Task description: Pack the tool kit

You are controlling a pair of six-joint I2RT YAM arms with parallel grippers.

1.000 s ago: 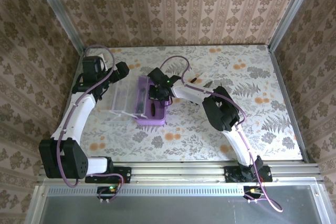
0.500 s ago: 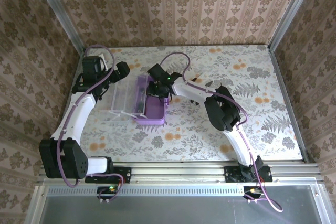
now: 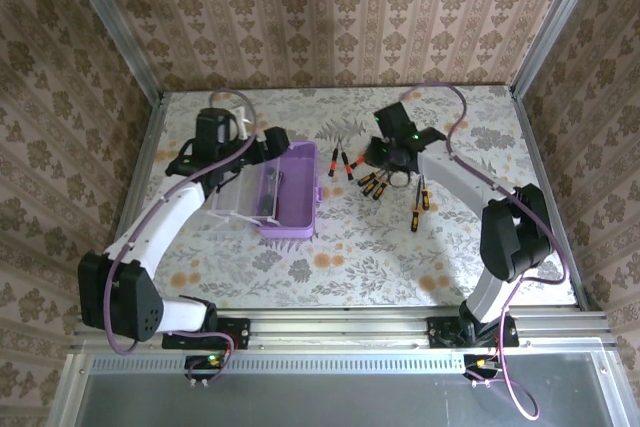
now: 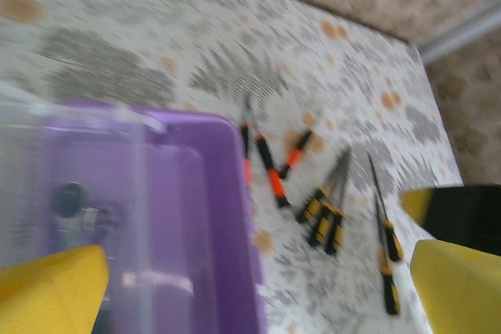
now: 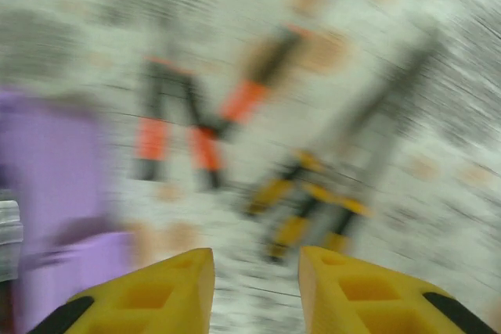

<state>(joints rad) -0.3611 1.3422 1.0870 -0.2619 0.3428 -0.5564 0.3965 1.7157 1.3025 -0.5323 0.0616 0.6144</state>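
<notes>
The lilac case (image 3: 292,192) lies open left of centre, its clear lid (image 3: 238,190) folded out to the left. My left gripper (image 3: 277,142) hovers at the case's far end, open wide and empty; in the left wrist view the purple case (image 4: 168,217) lies below its fingertips (image 4: 51,291). Something dark sits inside the case, too blurred to name. Several screwdrivers lie loose to the right: orange-handled (image 3: 342,161), yellow-handled (image 3: 372,183), and two more (image 3: 418,202). My right gripper (image 3: 385,155) is above them, open, nothing between its fingers (image 5: 368,287).
Patterned walls enclose the table on three sides, with metal posts (image 3: 540,22) at the back corners. The case stands between the two arms. The right wrist view is heavily motion-blurred, with orange screwdrivers (image 5: 196,127) and yellow ones (image 5: 313,201) ahead.
My right arm has swung from over the case to the right, above the loose screwdrivers, and its jaws have parted. My left arm has shifted right toward the case's far end.
</notes>
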